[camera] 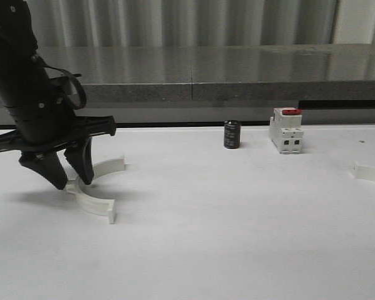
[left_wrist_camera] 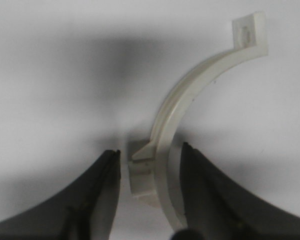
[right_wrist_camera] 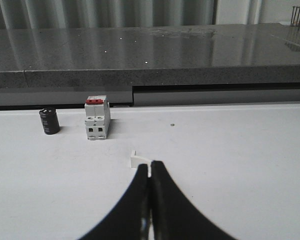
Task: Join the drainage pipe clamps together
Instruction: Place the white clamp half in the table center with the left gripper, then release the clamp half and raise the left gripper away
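Note:
One white drainage pipe clamp (camera: pixel 97 205) lies flat on the white table at the left, its arc opening to the right. My left gripper (camera: pixel 73 183) points down over the middle of the arc. In the left wrist view the left gripper (left_wrist_camera: pixel 151 150) is open, and its fingers straddle the band (left_wrist_camera: pixel 190 95) and a small tab on it without pinching them. The other drainage pipe clamp (camera: pixel 370 172) sits at the table's right edge. My right gripper (right_wrist_camera: pixel 151 162) is shut on nothing, well above the table, and this clamp's tabbed end (right_wrist_camera: pixel 137 160) shows beyond the fingertips.
A white breaker with a red top (camera: pixel 285 131) (right_wrist_camera: pixel 97 119) and a small black cylinder (camera: pixel 232 134) (right_wrist_camera: pixel 49 121) stand at the back middle of the table. Behind them runs a grey stone ledge (camera: pixel 237 87). A wide stretch of white table separates the two clamps.

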Robot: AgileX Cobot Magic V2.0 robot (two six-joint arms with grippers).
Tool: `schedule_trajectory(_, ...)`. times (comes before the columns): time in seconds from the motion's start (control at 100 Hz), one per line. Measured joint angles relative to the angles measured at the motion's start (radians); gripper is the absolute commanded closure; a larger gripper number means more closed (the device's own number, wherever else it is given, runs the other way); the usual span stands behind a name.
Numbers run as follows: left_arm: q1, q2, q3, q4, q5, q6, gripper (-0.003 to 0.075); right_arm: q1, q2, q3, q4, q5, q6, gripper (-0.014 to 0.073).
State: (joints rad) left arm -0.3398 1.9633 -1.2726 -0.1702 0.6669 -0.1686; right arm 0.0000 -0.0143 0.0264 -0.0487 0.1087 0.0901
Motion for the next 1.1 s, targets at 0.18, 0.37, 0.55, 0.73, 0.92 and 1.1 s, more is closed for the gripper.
schedule_trajectory(0.18,0.0,-0.05,0.0,0.026,0.0,-0.002,0.0505,0.0,0.0,0.0,0.0,0.0,0.0,0.0652)
schedule_trajectory(0.37,-0.002,-0.212,0.004,0.111,0.009,-0.004,0.0741,0.0,0.0,0.0,0.0,0.0,0.0,0.0652)
schedule_trajectory(0.55,-0.001,-0.373,0.076,0.203,0.017,-0.004,0.0741,0.0,0.0,0.0,0.0,0.0,0.0,0.0652)
schedule_trajectory(0.73,0.064,-0.542,0.198,0.218,0.021,-0.004,0.0741,0.0,0.0,0.0,0.0,0.0,0.0,0.0652)
schedule_trajectory(0.92,0.186,-0.736,0.335,0.227,0.023,-0.004,0.0741,0.0,0.0,0.0,0.0,0.0,0.0,0.0652)
schedule_trajectory(1.1,0.254,-0.947,0.482,0.236,-0.005,-0.004,0.0741,0.0,0.0,0.0,0.0,0.0,0.0,0.0652)
